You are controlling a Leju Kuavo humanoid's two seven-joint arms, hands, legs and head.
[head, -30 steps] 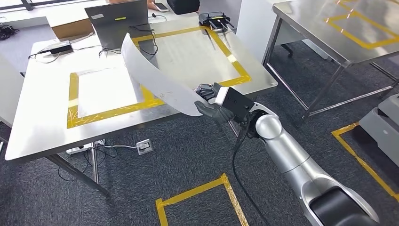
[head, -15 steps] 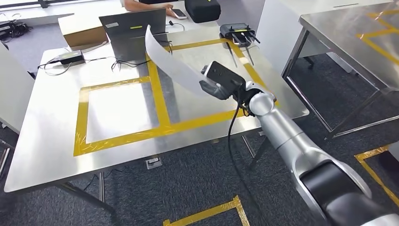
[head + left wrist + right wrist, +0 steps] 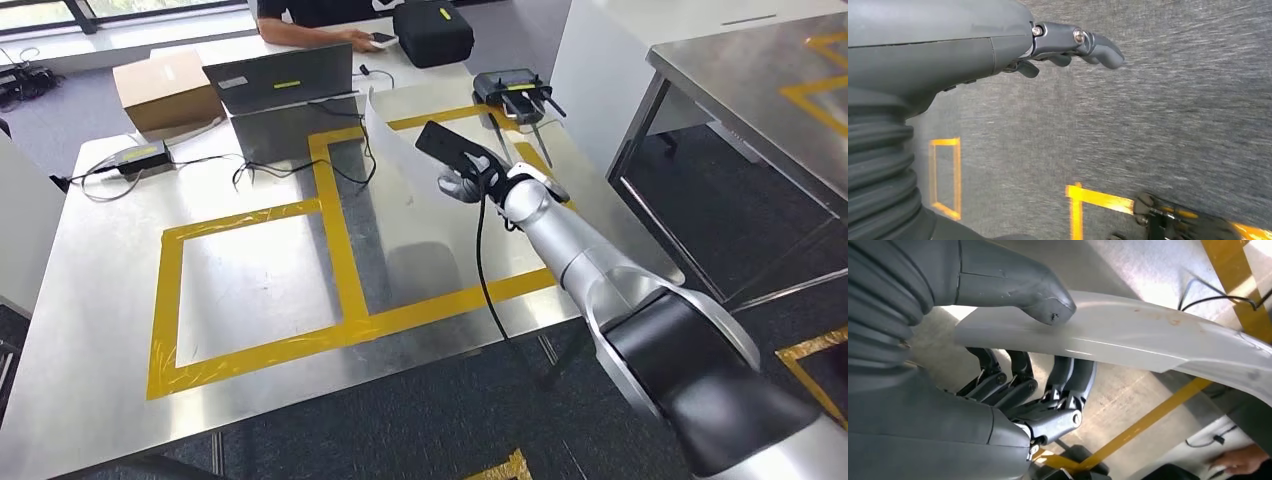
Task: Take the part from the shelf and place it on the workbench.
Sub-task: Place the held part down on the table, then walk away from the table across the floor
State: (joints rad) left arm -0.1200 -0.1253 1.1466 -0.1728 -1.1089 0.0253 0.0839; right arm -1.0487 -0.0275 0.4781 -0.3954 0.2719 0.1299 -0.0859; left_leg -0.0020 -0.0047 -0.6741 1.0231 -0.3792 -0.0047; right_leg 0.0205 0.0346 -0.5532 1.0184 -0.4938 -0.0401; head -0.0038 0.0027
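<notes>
The part [image 3: 398,148] is a long, curved white panel. My right hand [image 3: 462,182] grips its lower end and holds it up over the right taped rectangle of the steel workbench [image 3: 100,300], clear of the tabletop. In the right wrist view the thumb [image 3: 1018,287] presses on the panel [image 3: 1128,342] and the dark fingers [image 3: 1068,385] curl under it, with the yellow tape and steel surface behind. My left hand [image 3: 1068,47] hangs over grey carpet, fingers loosely extended and holding nothing.
At the back of the bench stand a laptop [image 3: 285,85], a cardboard box [image 3: 165,90], a black bag [image 3: 432,30], a controller with antennas [image 3: 512,88] and a power adapter [image 3: 135,157] with cables. A person [image 3: 320,18] sits behind. Another steel table [image 3: 760,70] stands right.
The camera has come closer to the workbench. My right arm has carried the part from the bench's front edge inward, over the right taped rectangle near the back.
</notes>
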